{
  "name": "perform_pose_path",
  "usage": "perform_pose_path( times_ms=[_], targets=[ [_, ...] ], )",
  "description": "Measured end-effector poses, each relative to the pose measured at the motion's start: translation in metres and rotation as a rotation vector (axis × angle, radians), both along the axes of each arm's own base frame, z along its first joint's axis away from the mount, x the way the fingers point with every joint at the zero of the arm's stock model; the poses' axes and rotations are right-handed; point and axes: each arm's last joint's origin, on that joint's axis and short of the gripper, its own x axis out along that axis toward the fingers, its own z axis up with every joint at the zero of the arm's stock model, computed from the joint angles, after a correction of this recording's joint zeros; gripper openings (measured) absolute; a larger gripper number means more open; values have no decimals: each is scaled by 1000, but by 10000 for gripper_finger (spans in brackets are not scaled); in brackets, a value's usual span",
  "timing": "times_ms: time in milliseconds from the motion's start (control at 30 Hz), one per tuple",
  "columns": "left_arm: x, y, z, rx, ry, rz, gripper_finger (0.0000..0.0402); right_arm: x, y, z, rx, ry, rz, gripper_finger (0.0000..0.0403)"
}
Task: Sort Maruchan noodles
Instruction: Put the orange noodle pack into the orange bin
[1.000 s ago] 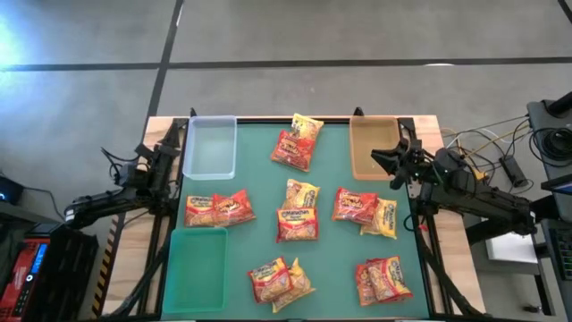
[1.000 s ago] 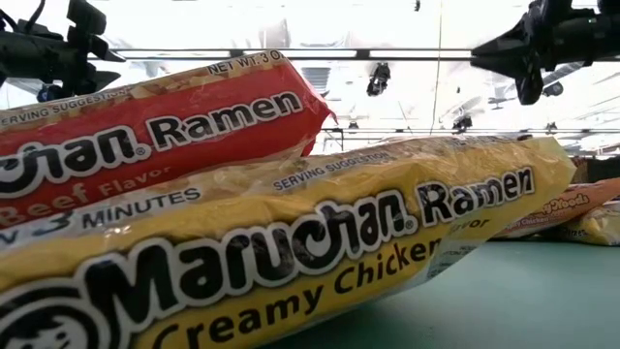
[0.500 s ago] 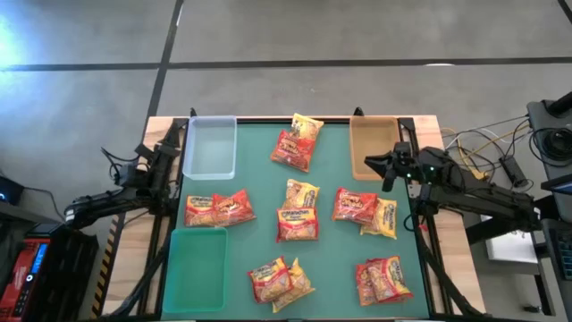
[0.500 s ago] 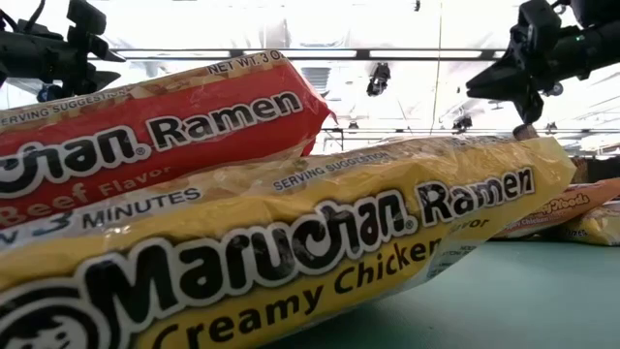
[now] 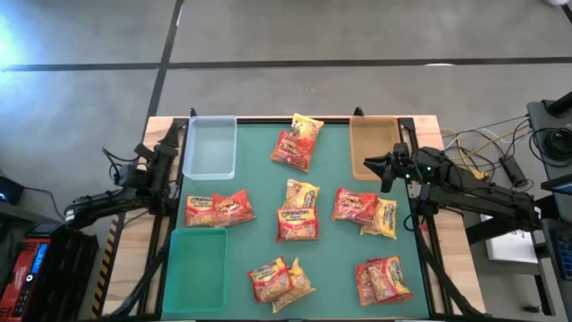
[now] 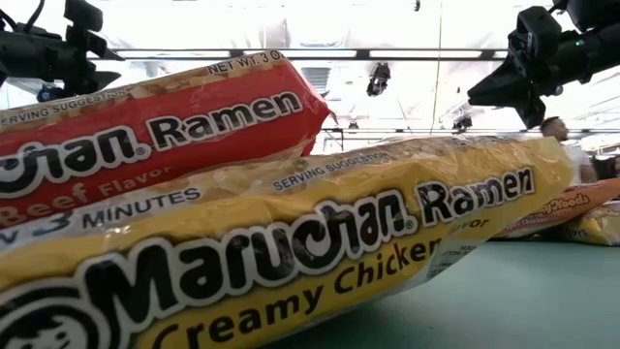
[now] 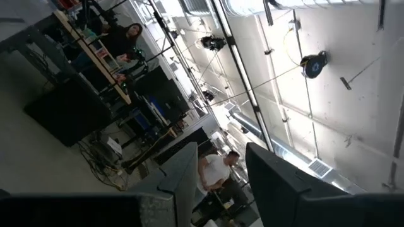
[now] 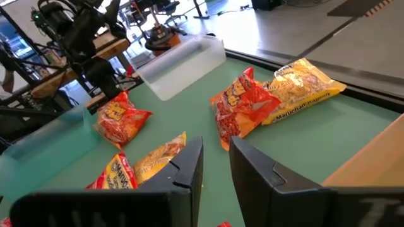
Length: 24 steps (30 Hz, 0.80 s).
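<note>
Right gripper [image 5: 374, 165] over tan tray [image 5: 368, 136], fingers narrowly parted, empty; we widen before descending on packet [image 5: 355, 205]. Left fingers [image 7: 183, 170] parted, empty.

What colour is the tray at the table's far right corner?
Tan; the tray shows best in the high view, just beside the right gripper.

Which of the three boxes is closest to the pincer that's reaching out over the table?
The tan tray at the far right corner. The right pincer hovers over its near edge, while the clear tray and green tray both sit on the left side.
</note>
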Motion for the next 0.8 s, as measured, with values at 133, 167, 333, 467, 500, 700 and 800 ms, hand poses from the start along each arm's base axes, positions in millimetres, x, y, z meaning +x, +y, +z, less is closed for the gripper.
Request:
perform_pose_path(
  times_ms=[133, 167, 333, 467, 500, 700, 800],
  targets=[
    [5, -1, -2, 55, 51, -111, 119, 0, 0, 0, 0, 0, 0, 68],
    [7, -2, -3, 70, 63, -151, 119, 0, 0, 0, 0, -1, 0, 68],
    [13, -5, -4, 168, 126, -338, 119, 0, 0, 0, 34, -13, -11, 68],
    [19, -9, -7, 239, 192, -490, 119, 0, 1, 0, 71, -24, 11, 68],
    [20, -9, -7, 250, 205, -518, 119, 1, 1, 0, 79, -27, 31, 68],
    [27, -11, -10, 299, 283, -605, 119, 1, 3, 2, 133, -50, 62, 68],
    [31, -12, -13, 309, 315, -680, 119, 1, 3, 4, 133, -59, 62, 68]
  ],
)
